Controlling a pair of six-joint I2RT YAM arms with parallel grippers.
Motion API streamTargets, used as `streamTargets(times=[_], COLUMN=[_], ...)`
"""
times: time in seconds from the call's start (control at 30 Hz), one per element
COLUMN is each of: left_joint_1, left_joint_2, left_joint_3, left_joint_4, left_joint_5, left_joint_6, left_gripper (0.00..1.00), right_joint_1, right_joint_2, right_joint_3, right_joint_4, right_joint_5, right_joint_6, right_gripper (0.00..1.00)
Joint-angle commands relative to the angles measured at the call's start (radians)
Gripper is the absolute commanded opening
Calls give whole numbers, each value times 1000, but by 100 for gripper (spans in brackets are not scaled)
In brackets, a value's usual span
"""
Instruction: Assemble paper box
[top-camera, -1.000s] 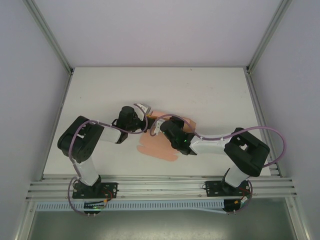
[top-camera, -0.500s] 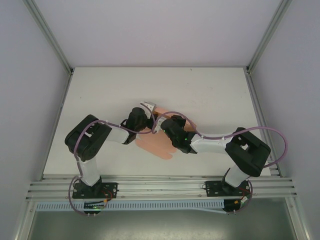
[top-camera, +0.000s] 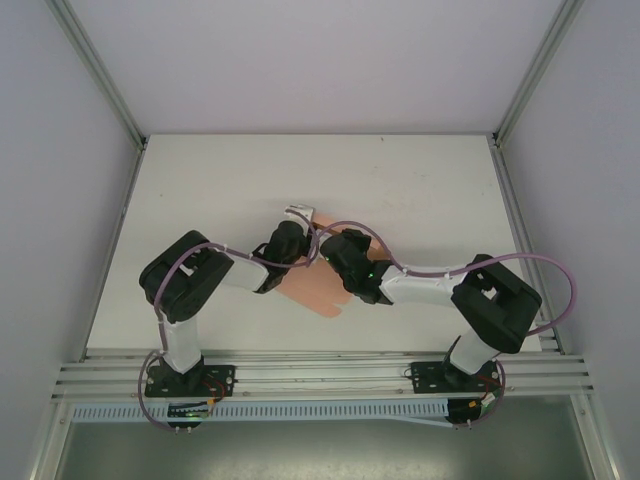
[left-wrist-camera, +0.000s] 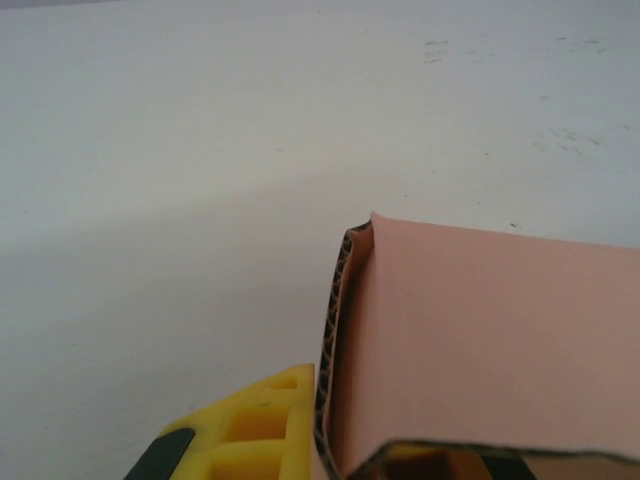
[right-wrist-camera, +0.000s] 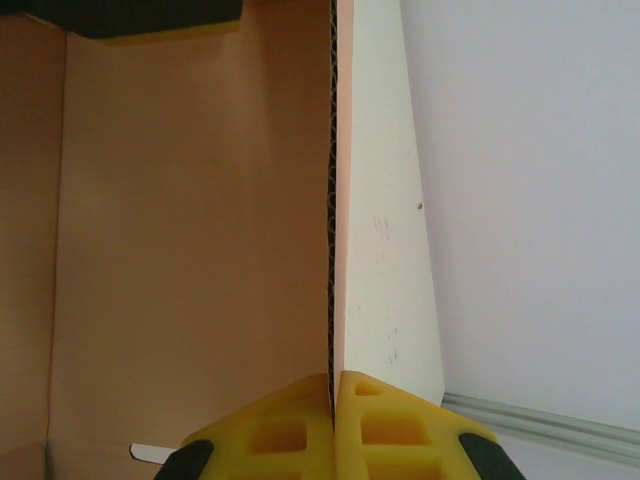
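The salmon-pink paper box (top-camera: 318, 290) lies part-folded at the middle of the table, between my two grippers. My left gripper (top-camera: 296, 238) is at its left side. In the left wrist view a yellow fingertip (left-wrist-camera: 255, 425) presses against the corrugated edge of a raised pink panel (left-wrist-camera: 480, 340), and the left gripper (left-wrist-camera: 335, 445) is shut on that panel. My right gripper (top-camera: 333, 256) is at the box's right side. In the right wrist view the right gripper (right-wrist-camera: 333, 388) pinches an upright card wall (right-wrist-camera: 190, 230) edge-on between both yellow fingers.
The white table (top-camera: 400, 190) has open room behind and to both sides of the box. Aluminium rails (top-camera: 320, 375) run along the near edge, and grey walls close in the sides. A rail (right-wrist-camera: 540, 425) also crosses the right wrist view.
My left gripper has shut on the box's edge. The pink card has shifted and turned slightly between the grippers. The right gripper stays shut on its wall.
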Motion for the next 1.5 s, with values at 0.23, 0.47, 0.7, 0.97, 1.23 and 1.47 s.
streamTargets(times=[0.23,0.47,0.7,0.97,1.23,1.47], left_joint_1=[51,51,51,51,51,52], left_joint_2=[54,13,-58,-143,-235,-309], left_joint_3=[-47,-39,-8,-41,-33,-48], left_joint_4=[-187,-166,-185,-228,-358,-352], left_joint_5=[20,45,41,90,132,208], left_joint_6=[-15,-24,-13,-87,-190,-240], left_gripper=[22,15,0,0,0,0], right_joint_1=[10,11,12,31,-1,-291], right_joint_2=[-13,-17,5,-82,-495,-794], right_joint_3=[-11,-11,-1,34,-79,-154], right_joint_4=[-145,-160,-183,-129,-227,-442], right_joint_5=[-74,-74,-86,33,-85,-653], right_joint_6=[48,47,84,361,707,936], right_gripper=[0,0,0,78,99,99])
